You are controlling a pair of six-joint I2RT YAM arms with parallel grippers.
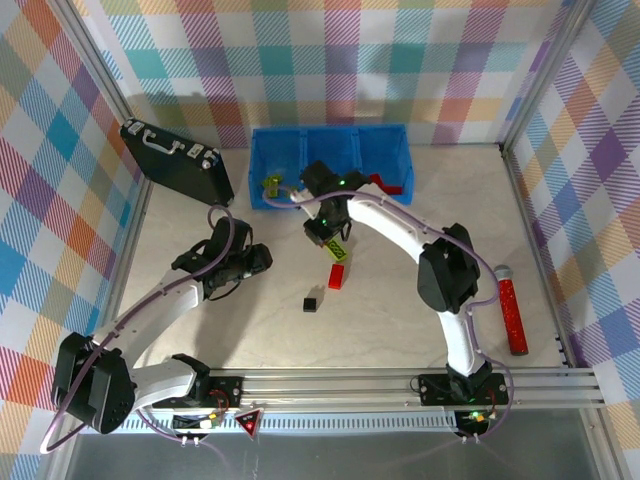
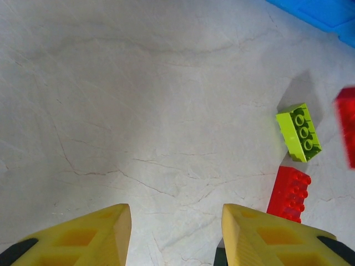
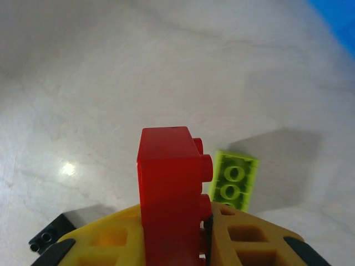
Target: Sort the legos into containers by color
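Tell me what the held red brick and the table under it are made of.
The red brick, clamped in the right end effector, looks like hard moulded plastic: glossy, even colour, crisp studs. The table looks like pale stone or stone-print laminate, judging by faint veins and soft glare.

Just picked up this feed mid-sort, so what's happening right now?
The right gripper has its jaws shut on a red lego, held above the table near the blue bin. The left gripper hovers over bare table with jaws open. A lime lego, a second red lego and a black lego lie loose on the table. The bin holds a lime piece on its left and a red piece on its right.
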